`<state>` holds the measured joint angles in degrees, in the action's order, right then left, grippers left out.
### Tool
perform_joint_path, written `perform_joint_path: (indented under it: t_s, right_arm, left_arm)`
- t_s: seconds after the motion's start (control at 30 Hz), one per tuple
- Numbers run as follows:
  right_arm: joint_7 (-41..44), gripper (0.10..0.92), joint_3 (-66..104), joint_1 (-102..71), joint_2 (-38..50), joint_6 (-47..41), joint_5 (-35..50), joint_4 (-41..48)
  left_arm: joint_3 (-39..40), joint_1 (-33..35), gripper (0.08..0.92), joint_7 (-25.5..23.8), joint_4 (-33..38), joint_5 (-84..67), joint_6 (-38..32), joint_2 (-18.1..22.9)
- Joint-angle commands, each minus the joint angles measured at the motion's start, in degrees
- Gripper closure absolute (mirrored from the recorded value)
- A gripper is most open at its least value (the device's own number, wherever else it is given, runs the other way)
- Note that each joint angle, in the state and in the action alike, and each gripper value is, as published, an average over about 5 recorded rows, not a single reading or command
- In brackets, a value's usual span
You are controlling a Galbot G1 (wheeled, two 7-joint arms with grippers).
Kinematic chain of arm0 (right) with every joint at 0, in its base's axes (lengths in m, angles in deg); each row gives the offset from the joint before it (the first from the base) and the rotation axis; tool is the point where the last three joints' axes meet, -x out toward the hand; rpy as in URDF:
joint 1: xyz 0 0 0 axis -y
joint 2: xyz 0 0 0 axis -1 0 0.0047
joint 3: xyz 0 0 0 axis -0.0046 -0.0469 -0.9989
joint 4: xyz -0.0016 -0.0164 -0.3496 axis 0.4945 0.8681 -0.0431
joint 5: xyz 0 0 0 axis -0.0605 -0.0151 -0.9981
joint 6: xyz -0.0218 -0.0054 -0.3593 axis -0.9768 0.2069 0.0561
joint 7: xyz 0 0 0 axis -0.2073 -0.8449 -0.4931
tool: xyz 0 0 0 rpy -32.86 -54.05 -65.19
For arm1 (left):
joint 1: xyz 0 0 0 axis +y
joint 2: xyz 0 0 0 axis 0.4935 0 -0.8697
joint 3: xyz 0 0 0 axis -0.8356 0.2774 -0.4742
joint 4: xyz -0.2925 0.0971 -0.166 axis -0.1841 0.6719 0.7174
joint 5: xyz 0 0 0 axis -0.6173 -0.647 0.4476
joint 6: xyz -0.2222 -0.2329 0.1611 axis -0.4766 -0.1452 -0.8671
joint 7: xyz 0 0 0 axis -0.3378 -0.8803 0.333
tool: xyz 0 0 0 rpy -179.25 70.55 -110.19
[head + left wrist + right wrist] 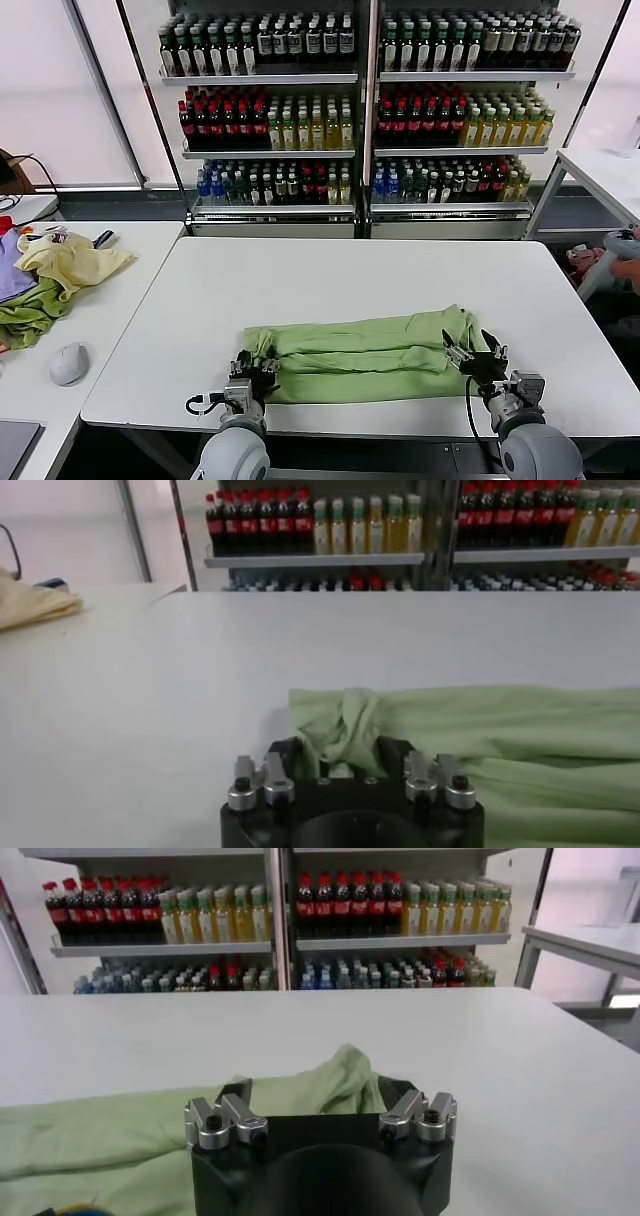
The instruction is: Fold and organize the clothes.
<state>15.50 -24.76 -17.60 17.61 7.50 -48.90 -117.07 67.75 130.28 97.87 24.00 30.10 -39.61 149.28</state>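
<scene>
**Folded shirt lies along the near edge, both tools at its ends**

Head view: the light green shirt [365,352] lies folded into a long band across the near part of the white table [360,270], running from the robot's left to its right. The left tool [255,368] sits at the shirt's left end and the right tool [474,356] at its right end, the left one low, the right one higher over the cloth. The right tool's fingers are spread apart with a raised corner of the shirt between them. The left tool stands partly open. A second table on the left carries a pale yellow garment [72,262], a darker green garment [30,312] and a computer mouse [69,363]. Behind stand drink shelves [365,100] full of bottles.

Left wrist view: the left tool [340,760] has bunched, wrinkled cloth of the shirt [470,735] lying between its fingers; the fingers stand partly apart, and whether they pinch the cloth cannot be told. This bunching also shows in the head view.

Right wrist view: the right tool [318,1098] is wide open, its fingers on either side of a raised corner of the shirt [130,1138], which the head view also shows; no firm grip is visible.
</scene>
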Motion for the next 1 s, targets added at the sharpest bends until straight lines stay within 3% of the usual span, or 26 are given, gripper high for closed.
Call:
perform_joint_path:
  t_s: [0.03,0.43,0.67,0.83,1.0]
  right_arm:
    - [0.0,0.203,0.1,0.1,0.0,0.2,0.3,-0.1]
    - [0.0,0.203,0.1,1.2,0.4,1.0,1.5,0.1]
    - [0.1,0.203,-0.3,2.0,0.6,1.2,1.7,0.1]
    - [0.1,0.203,-0.5,2.1,0.6,1.2,1.6,0.2]
    - [0.2,0.203,-0.7,2.1,0.6,1.2,1.5,-0.2]
  left_arm:
    - [-1.5,0.4,0.483,0.4,-0.4,-3.1,1.1,0.0]
    - [-14.8,-0.8,0.824,-1.9,4.0,-9.5,0.5,-12.0]
    - [-24.0,-2.0,0.869,-2.8,7.6,-20.6,-0.1,-18.0]
    - [-24.6,-2.1,0.869,-2.8,13.0,-29.8,-1.6,-17.1]
    - [-18.7,-2.1,0.869,-2.6,19.1,-38.8,-2.8,-11.2]
